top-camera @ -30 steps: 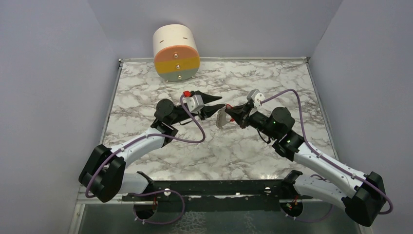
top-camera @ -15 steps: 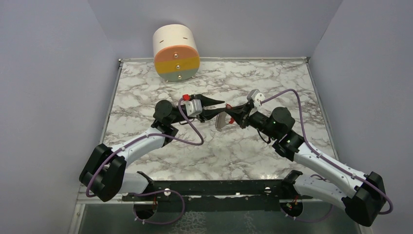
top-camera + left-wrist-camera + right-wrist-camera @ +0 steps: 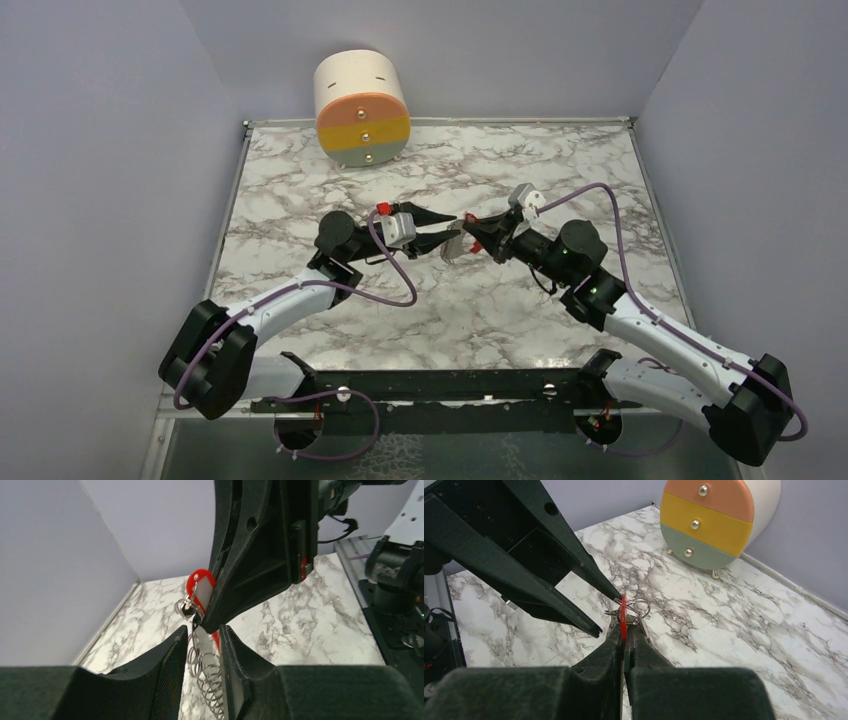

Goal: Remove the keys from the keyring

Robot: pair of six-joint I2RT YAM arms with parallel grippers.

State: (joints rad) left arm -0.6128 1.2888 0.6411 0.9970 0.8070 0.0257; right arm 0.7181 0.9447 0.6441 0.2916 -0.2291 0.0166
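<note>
Keyring [image 3: 202,662] hangs in the air over the middle of the marble table [image 3: 480,320], held up where the two grippers meet tip to tip. In the left wrist view it is a string of thin silver wire loops, linked one into the next and running down from a small cluster of rings. A red tag [image 3: 199,584] is clipped on at that cluster. The tag is a rounded plastic fob with a pale insert on its face, and any writing on the insert is too small to read. From above, a pale metal bunch [image 3: 455,245] dangles under the fingertips, too blurred to count the keys. The left gripper [image 3: 203,630] reaches in from the left with its jaws standing apart. One black finger lies on each side of the loops, and there is room to spare between finger and wire. The right gripper [image 3: 624,625] comes from the right with its jaws pressed together on the red tag, which shows edge-on as a thin red line between the fingers, with two wire rings [image 3: 636,605] poking out just beyond them. Far off, at the back left edge of the table, a round drawer unit [image 3: 362,108] stands against the wall, cream-bodied, with a peach drawer above a yellow one above a grey-green one, each with a small metal knob
</note>
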